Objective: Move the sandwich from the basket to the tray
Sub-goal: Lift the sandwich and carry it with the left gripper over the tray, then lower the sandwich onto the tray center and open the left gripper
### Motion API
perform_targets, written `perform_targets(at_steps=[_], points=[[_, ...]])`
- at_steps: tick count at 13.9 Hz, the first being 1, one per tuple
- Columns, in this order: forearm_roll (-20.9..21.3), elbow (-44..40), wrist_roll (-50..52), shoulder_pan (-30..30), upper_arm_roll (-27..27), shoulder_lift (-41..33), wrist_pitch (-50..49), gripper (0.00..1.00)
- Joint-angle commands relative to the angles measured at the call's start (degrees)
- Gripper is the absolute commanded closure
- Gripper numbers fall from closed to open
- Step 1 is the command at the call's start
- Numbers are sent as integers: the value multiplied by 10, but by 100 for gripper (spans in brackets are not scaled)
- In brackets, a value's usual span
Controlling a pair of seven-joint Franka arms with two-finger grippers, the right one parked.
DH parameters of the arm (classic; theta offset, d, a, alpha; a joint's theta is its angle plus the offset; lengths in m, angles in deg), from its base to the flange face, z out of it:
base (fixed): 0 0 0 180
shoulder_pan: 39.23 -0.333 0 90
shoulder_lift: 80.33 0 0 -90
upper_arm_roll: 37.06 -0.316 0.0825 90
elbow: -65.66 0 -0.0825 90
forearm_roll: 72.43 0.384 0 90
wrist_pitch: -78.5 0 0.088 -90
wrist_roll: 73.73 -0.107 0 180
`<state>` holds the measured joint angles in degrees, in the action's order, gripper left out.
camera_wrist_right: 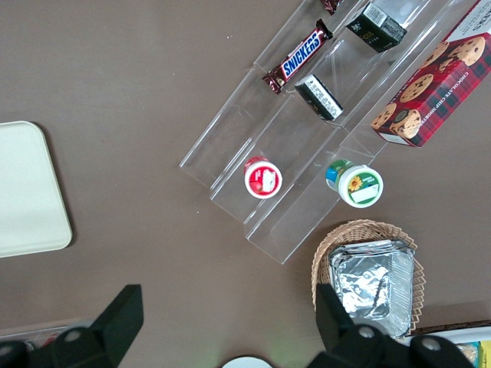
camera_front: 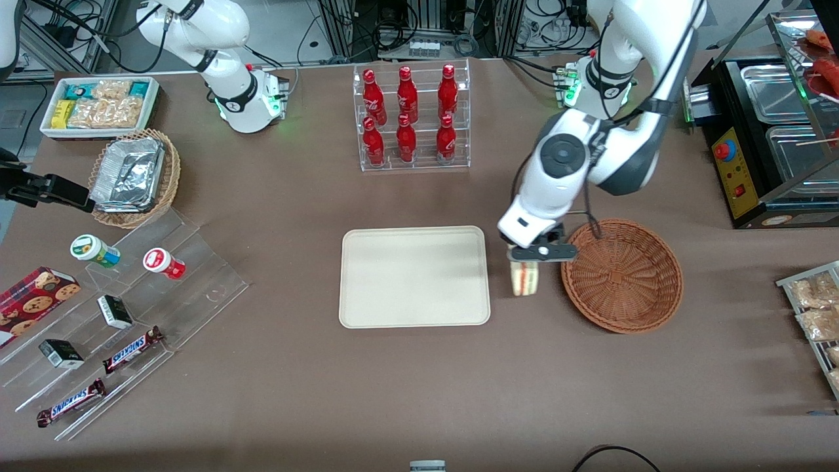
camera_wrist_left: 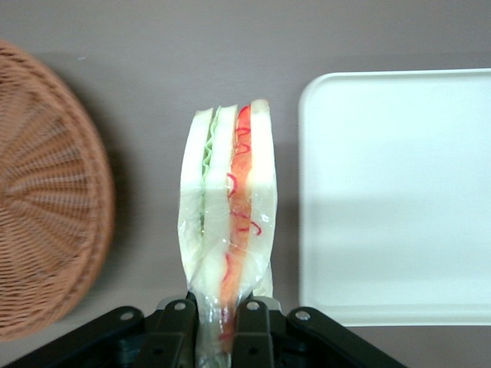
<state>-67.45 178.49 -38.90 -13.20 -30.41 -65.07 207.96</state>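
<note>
I am looking at the brown table (camera_front: 419,393) first, since it is carrying everything. On it the cream tray (camera_front: 414,276) is lying flat at the middle, and the reddish-brown wicker basket (camera_front: 623,275) is sitting at about three o'clock from the tray in the front view, toward the working arm's end of the table. At twelve o'clock from the tray, farther from the front camera, a clear rack of red bottles (camera_front: 411,117) is standing upright. Toward the parked arm's end, a tan basket of foil containers (camera_front: 134,177) is resting at roughly ten o'clock from the tray.

I am seeing the left gripper (camera_front: 524,257) hanging over the strip of table between tray and basket, just beside the basket's rim. Its fingers (camera_wrist_left: 178,330) are pinched tight around the sandwich (camera_wrist_left: 228,222), gripping it by one end. The wrapped wedge is pointing away from the jaws, with its green and red filling showing along the cut edge. In the front view the sandwich is sitting at nine o'clock from the basket and three o'clock from the tray, outside both.
</note>
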Motion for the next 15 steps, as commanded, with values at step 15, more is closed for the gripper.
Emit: perform_targets(at_steps=[15], points=[[4,-284,67,115,-8,260,-90,100]])
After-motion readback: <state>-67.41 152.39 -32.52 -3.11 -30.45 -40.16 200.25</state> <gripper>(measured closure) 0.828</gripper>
